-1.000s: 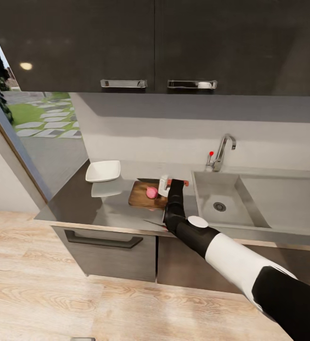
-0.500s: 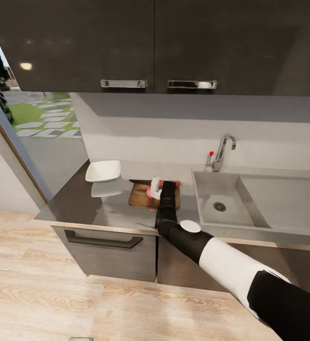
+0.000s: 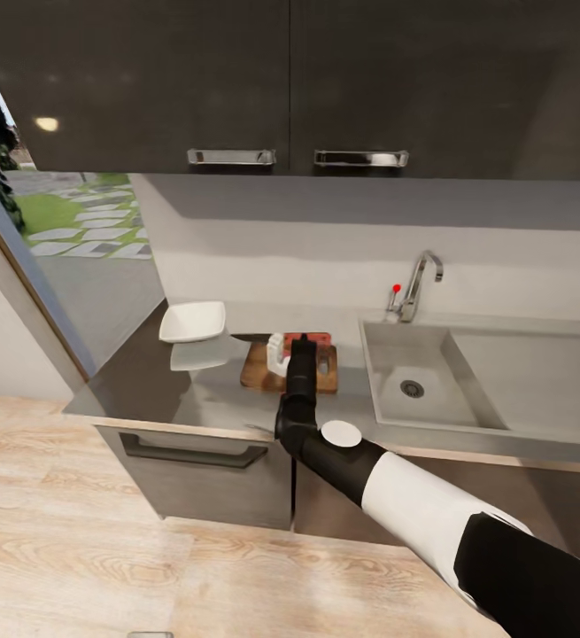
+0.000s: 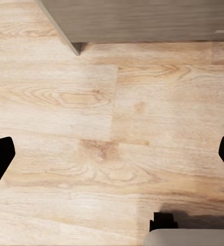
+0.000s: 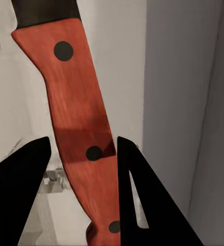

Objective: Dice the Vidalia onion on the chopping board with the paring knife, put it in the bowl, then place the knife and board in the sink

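On the grey countertop (image 3: 157, 381) lies the brown chopping board (image 3: 256, 374), left of the sink (image 3: 431, 359). My right gripper (image 3: 278, 352) hovers over the board, shut on the paring knife (image 3: 252, 338); the dark blade points left toward the white bowl (image 3: 192, 321). In the right wrist view the knife's red handle (image 5: 73, 102) sits clamped between the dark fingers (image 5: 19, 174) of the right gripper (image 5: 82, 141). The onion is hidden behind that gripper and arm. My left gripper (image 4: 112, 154) hangs open over the wooden floor (image 4: 91, 97).
The curved tap (image 3: 416, 282) with its red knob (image 3: 397, 287) stands behind the basin. Dark wall cupboards (image 3: 290, 80) hang above the counter. A window (image 3: 50, 221) is at the left, and a drawer handle (image 3: 192, 454) lies below the counter edge.
My right arm has swung left with the knife, from the board's right edge to over its middle. The onion, visible a second ago, is now covered.
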